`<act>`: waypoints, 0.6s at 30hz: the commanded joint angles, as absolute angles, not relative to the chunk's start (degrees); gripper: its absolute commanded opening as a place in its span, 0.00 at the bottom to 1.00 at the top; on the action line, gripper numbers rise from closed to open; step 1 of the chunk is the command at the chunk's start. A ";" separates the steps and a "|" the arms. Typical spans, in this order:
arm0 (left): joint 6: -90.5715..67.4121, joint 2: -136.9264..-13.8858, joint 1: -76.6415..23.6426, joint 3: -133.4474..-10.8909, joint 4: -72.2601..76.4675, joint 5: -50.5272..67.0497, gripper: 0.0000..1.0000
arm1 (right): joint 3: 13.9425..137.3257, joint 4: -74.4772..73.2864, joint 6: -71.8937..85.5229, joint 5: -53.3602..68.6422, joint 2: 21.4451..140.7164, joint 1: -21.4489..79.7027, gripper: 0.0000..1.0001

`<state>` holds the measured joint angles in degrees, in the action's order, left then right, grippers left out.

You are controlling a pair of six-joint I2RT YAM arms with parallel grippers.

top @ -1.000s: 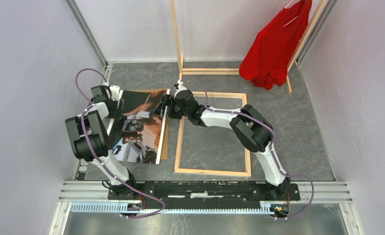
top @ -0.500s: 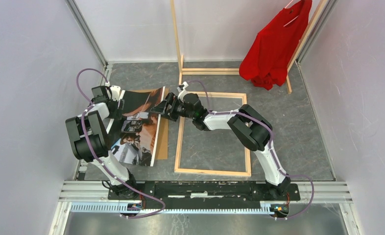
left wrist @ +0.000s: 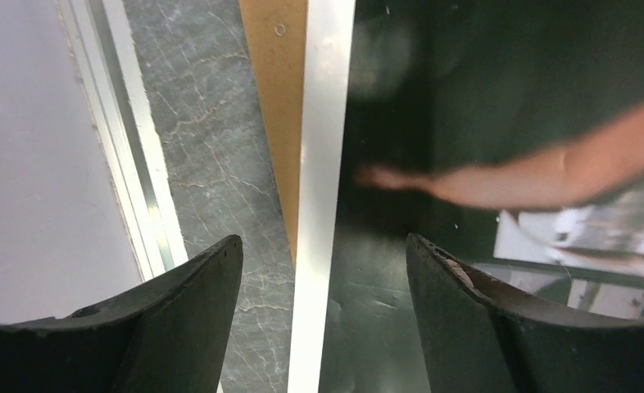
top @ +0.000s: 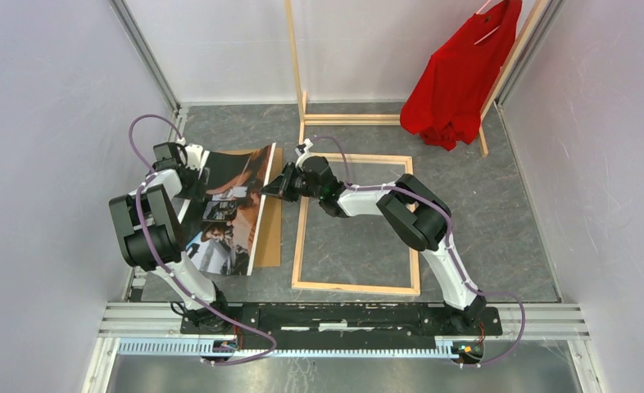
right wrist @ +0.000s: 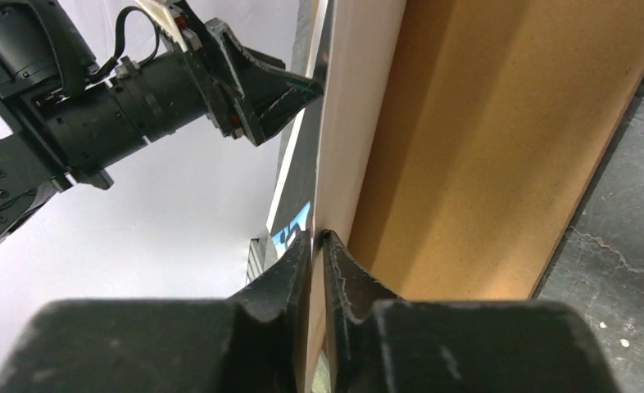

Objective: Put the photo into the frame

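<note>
The photo (top: 224, 214) sat tilted at the table's left, its right edge lifted, just beside the frame (top: 356, 287), which lay flat with its middle open. The right gripper (top: 282, 184) pinched the lifted edge, jaws almost closed; the left gripper (top: 197, 182) straddled the opposite edge, jaws wide apart

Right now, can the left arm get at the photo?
Probably yes: the open left claw straddles the photo's white edge, with nothing between. The right claw pinches the opposite edge.
</note>
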<state>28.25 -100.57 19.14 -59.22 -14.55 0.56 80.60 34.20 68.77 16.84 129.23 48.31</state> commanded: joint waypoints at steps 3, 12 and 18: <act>30.26 -98.98 20.37 -61.74 -27.35 3.86 0.82 | 83.23 30.62 63.15 14.31 126.35 48.25 0.12; 31.74 -93.54 24.61 -67.93 -34.36 6.31 1.00 | 74.58 21.81 52.29 13.00 110.25 44.79 0.00; 31.93 -90.50 25.13 -66.55 -34.72 6.92 1.00 | 66.11 7.24 39.73 11.66 88.30 37.92 0.00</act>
